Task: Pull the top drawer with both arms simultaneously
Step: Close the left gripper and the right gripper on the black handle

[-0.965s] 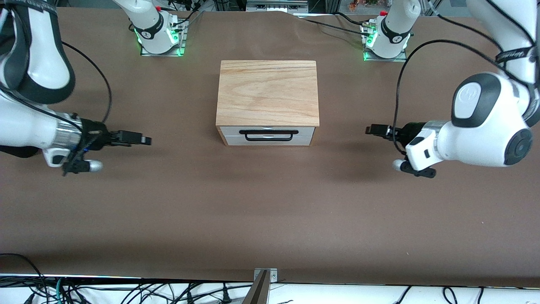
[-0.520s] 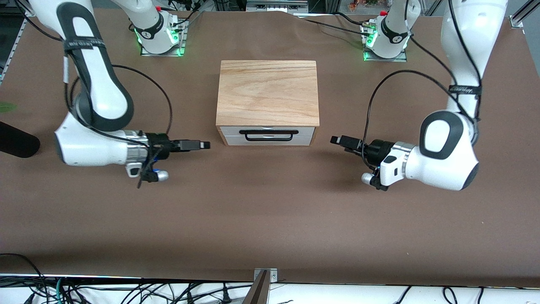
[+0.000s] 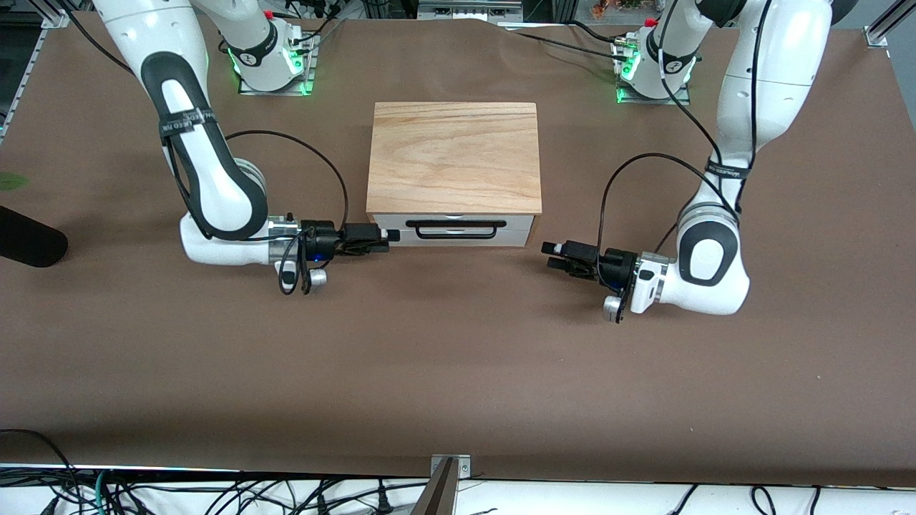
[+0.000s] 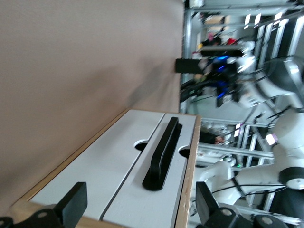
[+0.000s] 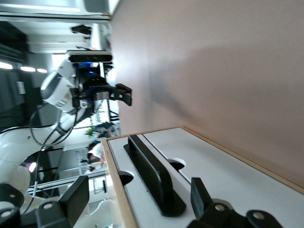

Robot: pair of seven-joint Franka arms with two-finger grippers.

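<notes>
My left gripper [image 3: 549, 256] is held well above the table [image 3: 458, 372] with its fingers [image 4: 72, 203] spread wide, just off the cabinet's corner at my left arm's end and apart from it. My right gripper [image 3: 390, 235] is hovering a little higher up the front view, fingers [image 5: 76, 197] spread too, close beside the drawer front's end at my right arm's end. Between them the top drawer [image 3: 456, 222] is sitting shut in the wooden cabinet [image 3: 454, 157], its black handle [image 3: 451, 229] untouched.
</notes>
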